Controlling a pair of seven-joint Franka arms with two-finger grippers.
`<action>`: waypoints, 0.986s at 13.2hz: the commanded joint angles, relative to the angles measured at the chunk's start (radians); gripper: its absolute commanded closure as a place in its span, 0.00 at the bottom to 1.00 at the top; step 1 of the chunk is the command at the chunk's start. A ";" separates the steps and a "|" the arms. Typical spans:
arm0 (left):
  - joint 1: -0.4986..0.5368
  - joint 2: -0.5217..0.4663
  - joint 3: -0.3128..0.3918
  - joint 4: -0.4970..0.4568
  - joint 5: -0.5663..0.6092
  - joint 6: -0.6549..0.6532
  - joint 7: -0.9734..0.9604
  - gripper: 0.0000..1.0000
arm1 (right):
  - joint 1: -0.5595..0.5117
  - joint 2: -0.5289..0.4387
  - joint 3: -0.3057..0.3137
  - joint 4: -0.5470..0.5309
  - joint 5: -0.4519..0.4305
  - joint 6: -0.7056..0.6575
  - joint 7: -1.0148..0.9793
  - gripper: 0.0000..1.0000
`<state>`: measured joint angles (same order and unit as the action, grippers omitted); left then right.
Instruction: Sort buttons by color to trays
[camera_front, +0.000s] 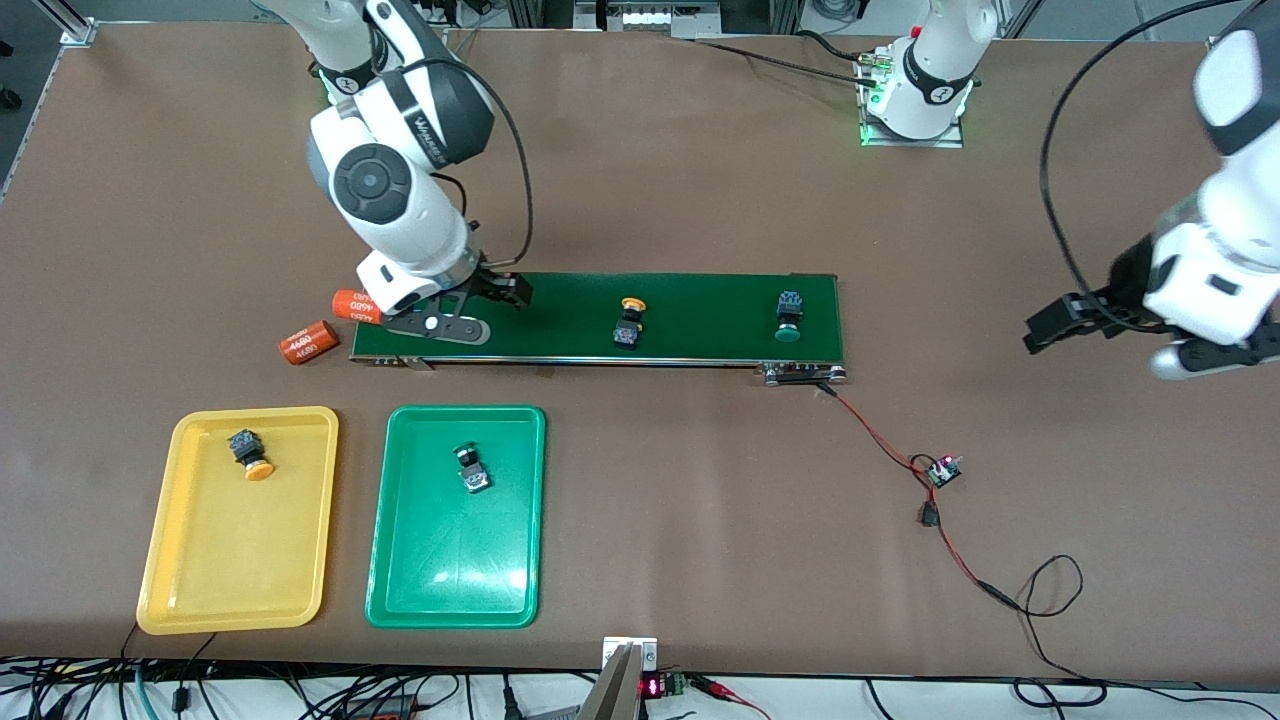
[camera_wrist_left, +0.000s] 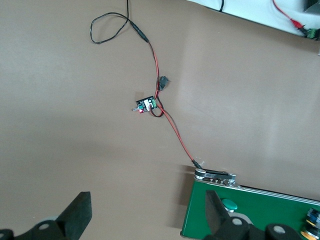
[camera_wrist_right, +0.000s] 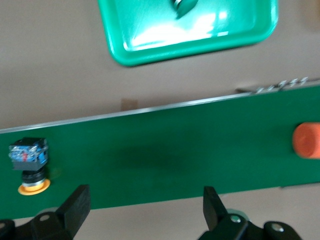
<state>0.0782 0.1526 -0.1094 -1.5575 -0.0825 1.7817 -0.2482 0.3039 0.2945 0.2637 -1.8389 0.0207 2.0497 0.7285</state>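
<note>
From the front camera: the right gripper (camera_front: 478, 303) hangs low over the right arm's end of the dark green belt (camera_front: 700, 345), fingers spread wide with nothing between them. On the belt lie two buttons: a yellow-capped button (camera_front: 629, 322) about midway along and a green-capped button (camera_front: 789, 317) toward the left arm's end. Two orange cylinders (camera_front: 320, 332) lie at the belt's end by the right gripper, one partly hidden under it. Nearer the camera sit two trays side by side: the yellow tray (camera_front: 160, 560) holds a button with an orange cap (camera_front: 251, 454), and the green tray (camera_front: 400, 580), on the side toward the left arm, holds a button with a dark body (camera_front: 471, 468). The left gripper (camera_front: 1060, 325) moves over bare table past the belt's other end, jaws wide and empty. A red-and-black wire (camera_front: 880, 440) runs from the belt to a small circuit board (camera_front: 943, 471).

Left wrist view now: black fingers (camera_wrist_left: 77, 212) stand far apart over brown table, with the wire (camera_wrist_left: 172, 127), the little board (camera_wrist_left: 147, 106) and the belt's corner (camera_wrist_left: 260, 210) in sight.

Right wrist view: fingers (camera_wrist_right: 75, 205) wide apart over the belt (camera_wrist_right: 165, 160), nothing gripped. The yellow-capped button (camera_wrist_right: 30, 165) lies on its side, an orange cylinder (camera_wrist_right: 307, 141) shows at the edge, and the green tray's rim (camera_wrist_right: 150, 52) shows past the belt.
</note>
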 joint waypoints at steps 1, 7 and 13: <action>-0.119 0.010 0.178 0.028 -0.049 -0.027 0.185 0.00 | 0.075 0.058 -0.009 0.059 0.022 0.045 0.092 0.00; -0.112 -0.001 0.182 0.025 -0.037 -0.126 0.198 0.00 | 0.116 0.132 -0.009 0.073 0.018 0.145 0.140 0.00; -0.106 -0.083 0.180 0.016 0.030 -0.186 0.195 0.00 | 0.165 0.202 -0.027 0.127 -0.053 0.153 0.137 0.00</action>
<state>-0.0256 0.1199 0.0599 -1.5426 -0.0741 1.6278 -0.0692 0.4540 0.4765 0.2509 -1.7392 0.0083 2.2106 0.8540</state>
